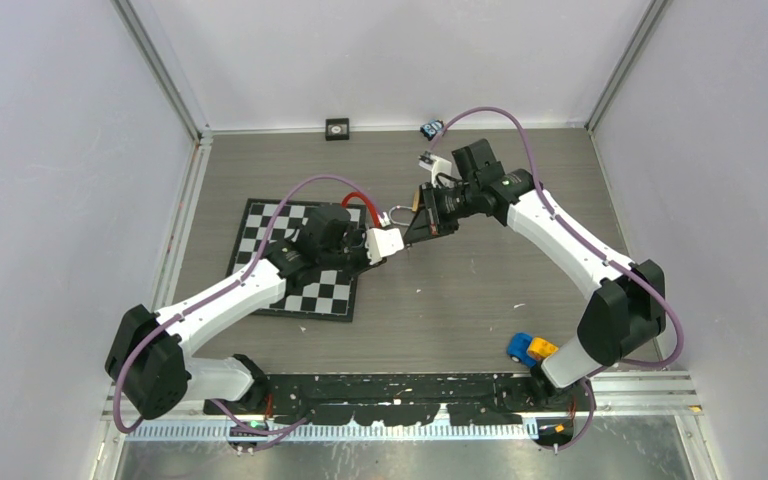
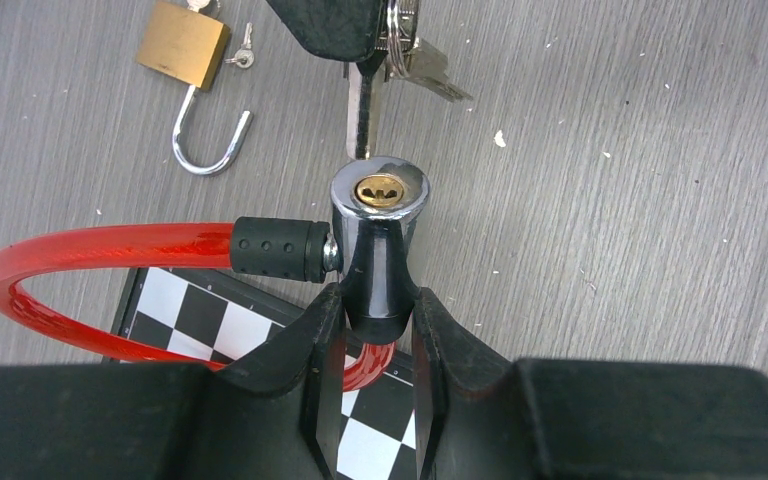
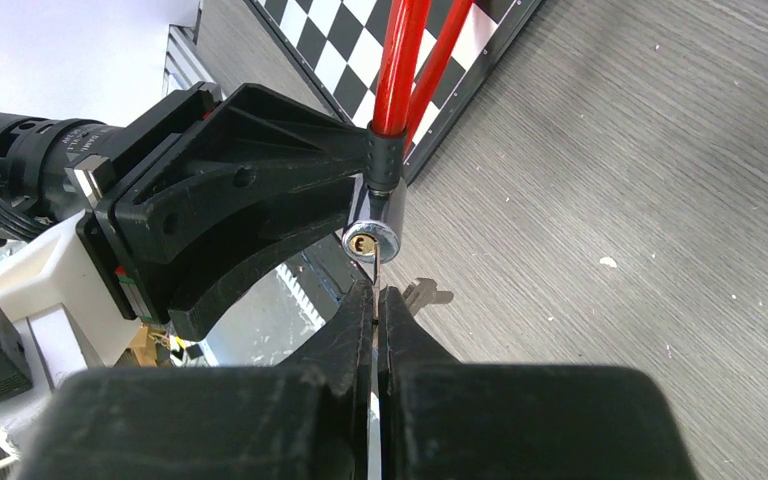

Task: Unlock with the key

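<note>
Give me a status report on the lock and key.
Left gripper clamps cable lock. Right gripper shut on key, tip not in keyhole. Nothing between.

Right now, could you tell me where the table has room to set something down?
Free: the grey wooden table between the chequered mat and the blue-and-yellow toy car, and beyond the mat. Crowded: the centre, where the left gripper holds the red cable lock near the brass padlock and the key in the right gripper.
</note>
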